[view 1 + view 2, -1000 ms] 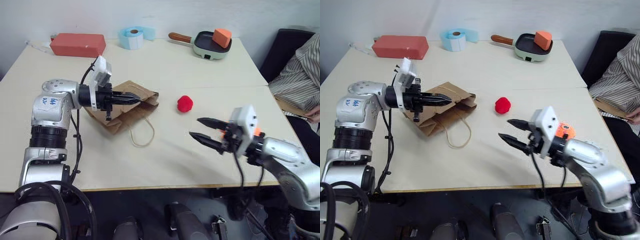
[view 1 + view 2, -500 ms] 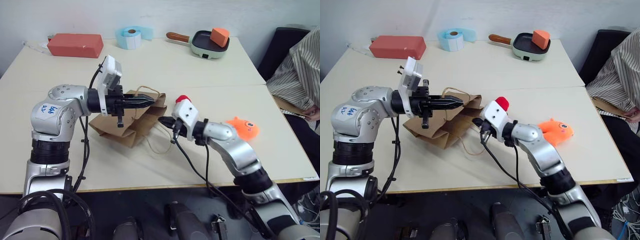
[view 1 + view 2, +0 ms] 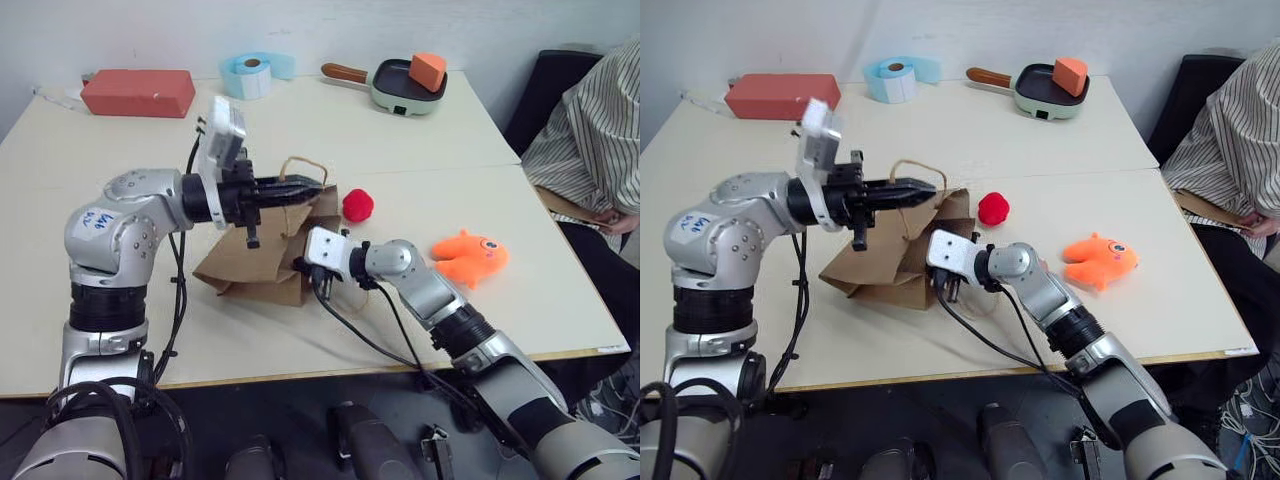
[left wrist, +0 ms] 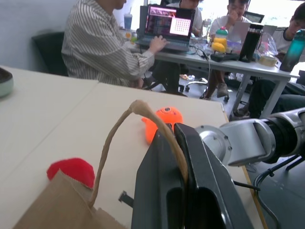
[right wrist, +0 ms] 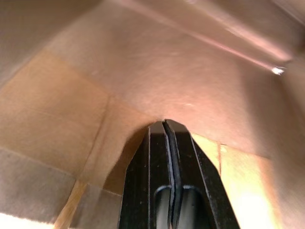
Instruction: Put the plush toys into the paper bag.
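The brown paper bag (image 3: 262, 258) stands tilted on the table, its mouth facing right. My left gripper (image 3: 312, 186) is shut on the bag's cord handle (image 4: 125, 128) and holds it up. My right gripper (image 5: 164, 124) is shut with nothing between its fingers. It reaches into the bag's mouth, with brown paper all around the fingers. Its white wrist housing (image 3: 326, 250) sits just outside the mouth. The red plush ball (image 3: 357, 205) lies just right of the bag. The orange plush creature (image 3: 470, 256) lies further right.
At the table's far edge are a red box (image 3: 138, 92), a blue tape roll (image 3: 246, 75) and a green pan (image 3: 396, 90) holding an orange block (image 3: 427, 70). A person in a striped shirt (image 3: 590, 130) sits at the right edge.
My right gripper shut, swung left past the red ball and entered the bag's mouth. My left gripper lifted the bag's top edge, so the bag stands more upright.
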Controlling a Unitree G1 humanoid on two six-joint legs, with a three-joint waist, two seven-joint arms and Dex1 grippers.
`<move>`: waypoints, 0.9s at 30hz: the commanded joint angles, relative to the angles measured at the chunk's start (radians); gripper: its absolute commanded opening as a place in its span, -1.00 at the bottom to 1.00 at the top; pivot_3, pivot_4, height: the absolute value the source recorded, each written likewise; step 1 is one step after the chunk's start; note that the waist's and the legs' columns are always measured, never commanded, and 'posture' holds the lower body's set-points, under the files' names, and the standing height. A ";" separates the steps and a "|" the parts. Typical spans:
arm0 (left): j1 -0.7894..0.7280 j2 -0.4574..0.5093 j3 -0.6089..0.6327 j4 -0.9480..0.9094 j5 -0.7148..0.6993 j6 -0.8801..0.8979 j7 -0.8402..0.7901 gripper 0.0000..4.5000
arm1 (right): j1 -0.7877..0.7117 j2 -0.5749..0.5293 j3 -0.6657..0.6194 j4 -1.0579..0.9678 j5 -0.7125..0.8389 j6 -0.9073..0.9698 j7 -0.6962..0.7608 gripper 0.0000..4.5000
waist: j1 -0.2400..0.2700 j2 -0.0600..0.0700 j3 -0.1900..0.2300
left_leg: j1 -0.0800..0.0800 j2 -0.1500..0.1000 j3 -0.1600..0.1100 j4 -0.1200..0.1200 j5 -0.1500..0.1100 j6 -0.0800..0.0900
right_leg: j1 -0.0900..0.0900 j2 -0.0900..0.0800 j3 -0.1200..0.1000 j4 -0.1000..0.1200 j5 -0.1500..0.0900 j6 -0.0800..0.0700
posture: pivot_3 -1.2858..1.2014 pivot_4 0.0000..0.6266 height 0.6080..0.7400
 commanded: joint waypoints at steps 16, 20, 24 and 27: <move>0.087 0.019 -0.082 -0.177 -0.054 -0.079 -0.077 -1.00 | -0.125 0.157 -0.025 0.095 0.205 0.000 0.461 -0.99 | -0.014 0.000 0.000 | 0.001 0.000 -0.002 0.001 0.001 -0.002 | 0.000 0.000 -0.001 0.002 0.000 0.000 | 0.03 -0.52 1.00; 0.079 0.027 -0.065 -0.193 -0.103 -0.038 -0.068 -1.00 | -0.159 0.221 -0.102 0.199 0.273 0.202 0.457 -0.99 | -0.013 0.000 0.000 | 0.000 0.000 -0.003 0.001 0.002 -0.002 | 0.000 -0.001 -0.002 0.003 0.000 0.000 | 0.03 -0.52 1.00; 0.064 0.045 -0.021 -0.204 -0.167 0.020 -0.042 -1.00 | -0.181 0.270 -0.201 0.327 0.314 0.333 0.383 -0.99 | -0.014 0.000 0.000 | 0.000 0.000 -0.003 0.001 0.002 -0.002 | 0.000 -0.001 -0.002 0.003 0.000 -0.001 | 0.03 -0.52 1.00; 0.044 0.056 0.024 -0.195 -0.224 0.068 -0.008 -1.00 | -0.172 0.273 -0.234 0.352 0.322 0.388 0.380 -0.99 | -0.014 0.000 0.000 | 0.000 0.000 -0.004 0.001 0.002 -0.002 | 0.000 -0.001 -0.003 0.003 0.000 -0.001 | 0.03 -0.52 1.00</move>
